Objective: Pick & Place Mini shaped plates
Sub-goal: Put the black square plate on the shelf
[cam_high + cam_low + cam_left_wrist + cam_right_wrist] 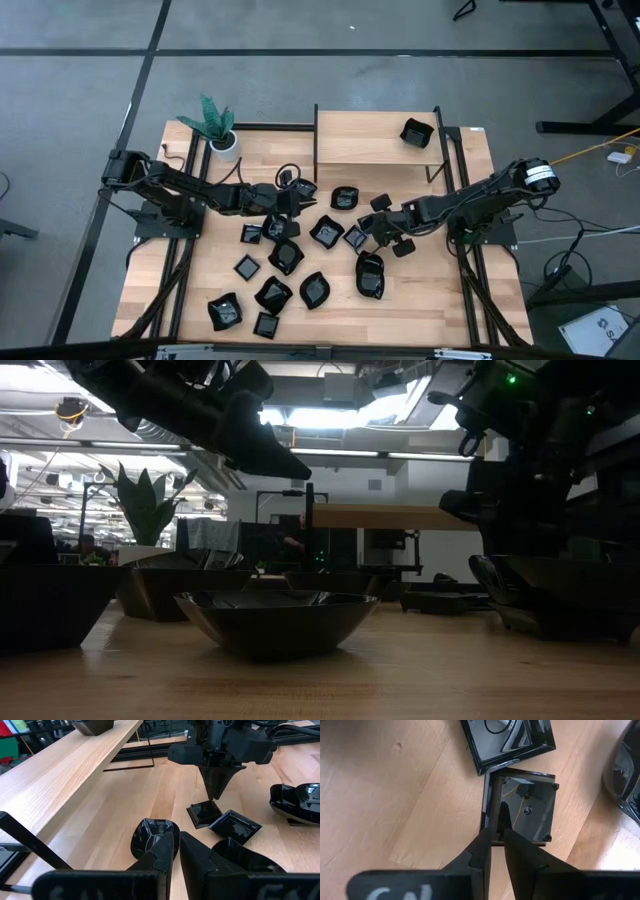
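On raised shelf [370, 140] one mini plate [416, 132] placed; rest scattered on desk [440, 300]. Right end effector [494, 840] part open at square plate [522, 807] rim; left end effector [175, 852] nearly closed, empty.

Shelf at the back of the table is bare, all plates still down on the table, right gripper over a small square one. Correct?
Not quite: the shelf is not bare. One plate already sits on it near its right end, as the high view shows. The rest holds: the other plates lie on the table, and the right gripper is down over a small square plate.
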Controlling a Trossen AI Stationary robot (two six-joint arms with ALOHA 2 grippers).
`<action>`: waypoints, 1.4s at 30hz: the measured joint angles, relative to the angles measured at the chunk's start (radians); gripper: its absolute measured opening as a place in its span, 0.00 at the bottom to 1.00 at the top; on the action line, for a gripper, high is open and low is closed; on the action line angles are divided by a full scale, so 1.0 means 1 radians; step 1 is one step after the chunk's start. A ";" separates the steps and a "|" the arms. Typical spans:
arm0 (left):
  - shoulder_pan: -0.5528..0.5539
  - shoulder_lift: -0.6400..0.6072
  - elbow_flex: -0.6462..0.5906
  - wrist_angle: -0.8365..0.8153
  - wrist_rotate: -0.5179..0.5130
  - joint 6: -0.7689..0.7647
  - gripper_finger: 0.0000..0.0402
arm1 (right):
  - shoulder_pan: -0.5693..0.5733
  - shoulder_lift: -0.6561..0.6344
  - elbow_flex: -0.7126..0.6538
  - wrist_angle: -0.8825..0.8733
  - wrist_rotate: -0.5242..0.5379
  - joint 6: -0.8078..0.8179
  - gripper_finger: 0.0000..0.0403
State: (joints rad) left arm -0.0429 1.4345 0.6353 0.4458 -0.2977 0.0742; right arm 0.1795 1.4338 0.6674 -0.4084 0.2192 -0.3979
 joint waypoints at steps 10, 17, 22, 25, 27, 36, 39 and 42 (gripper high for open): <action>0.000 0.000 0.000 0.000 0.000 0.000 0.07 | 0.000 0.052 0.002 0.044 0.009 -0.003 0.13; 0.000 0.000 0.000 0.000 0.000 0.000 0.07 | 0.000 0.053 0.002 0.053 0.035 0.006 0.12; 0.000 0.000 0.000 0.000 0.000 0.000 0.07 | 0.000 0.052 0.002 0.053 0.035 0.008 0.04; 0.000 0.000 0.000 0.000 0.000 0.000 0.07 | 0.000 0.052 0.002 0.053 0.033 0.016 0.01; 0.000 0.000 0.000 0.000 0.000 0.000 0.07 | 0.000 0.052 0.002 0.054 0.028 0.040 0.02; 0.000 0.000 0.000 0.000 0.000 -0.008 0.07 | -0.008 0.048 0.006 0.057 -0.034 0.175 0.01; 0.000 0.000 0.000 0.005 0.002 -0.010 0.07 | -0.024 0.023 0.014 0.039 -0.073 0.219 0.01; 0.000 0.000 0.000 0.007 0.002 -0.009 0.07 | -0.047 -0.034 0.021 0.040 -0.100 0.242 0.01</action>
State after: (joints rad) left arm -0.0429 1.4345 0.6353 0.4530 -0.2958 0.0649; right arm 0.1321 1.3996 0.6886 -0.3683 0.1191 -0.1555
